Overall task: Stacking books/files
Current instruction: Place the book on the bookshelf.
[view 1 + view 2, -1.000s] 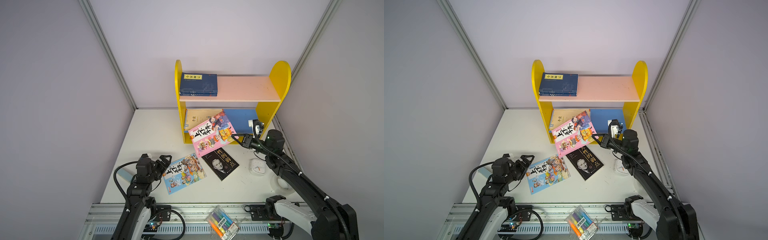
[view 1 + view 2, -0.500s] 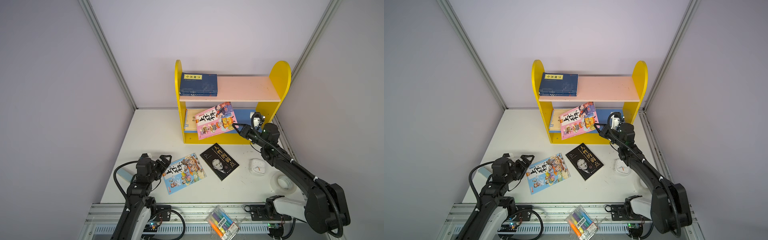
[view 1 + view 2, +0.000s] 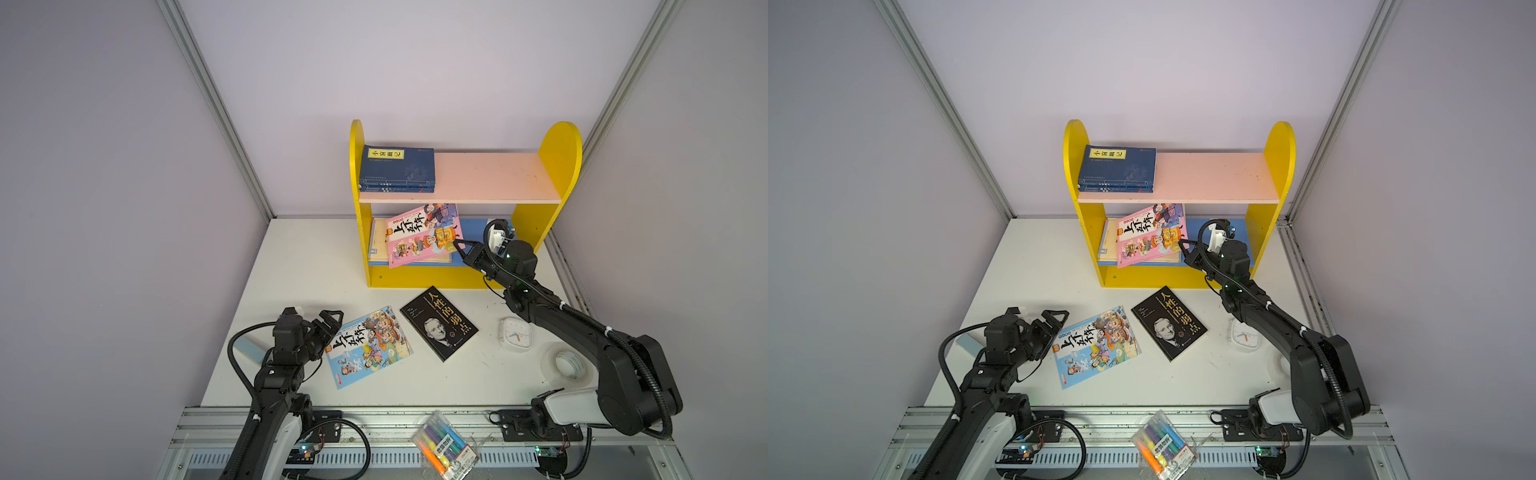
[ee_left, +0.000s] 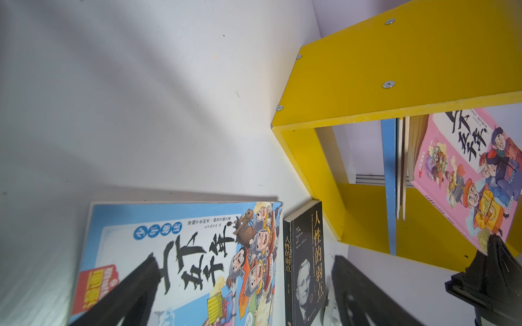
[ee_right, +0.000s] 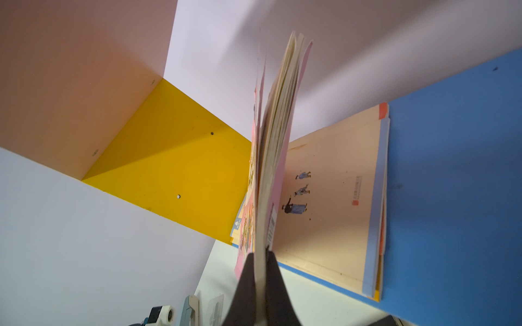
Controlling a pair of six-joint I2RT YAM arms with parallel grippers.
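My right gripper (image 3: 459,245) (image 5: 261,262) is shut on a corner of the pink cartoon book (image 3: 419,235) (image 3: 1148,237) (image 5: 278,158). It holds the book tilted inside the yellow bookcase's lower shelf (image 3: 478,232), just over the cream books (image 3: 378,245) (image 5: 330,197). Navy books (image 3: 397,168) are stacked at the left of the top board. On the table lie a blue cartoon book (image 3: 370,347) (image 4: 183,254) and a black portrait book (image 3: 438,322) (image 4: 308,262). My left gripper (image 3: 328,328) (image 4: 243,265) stands open at the blue book's left edge, holding nothing.
A white square clock (image 3: 515,334) and a roll of clear tape (image 3: 567,363) sit on the table beside the right arm. A clear pack of markers (image 3: 444,444) lies on the front rail. A pale blue block (image 3: 249,351) lies behind the left arm.
My right gripper has carried the pink book from above the table up and back into the lower shelf, then lowered it toward the cream books. The left arm has not moved.
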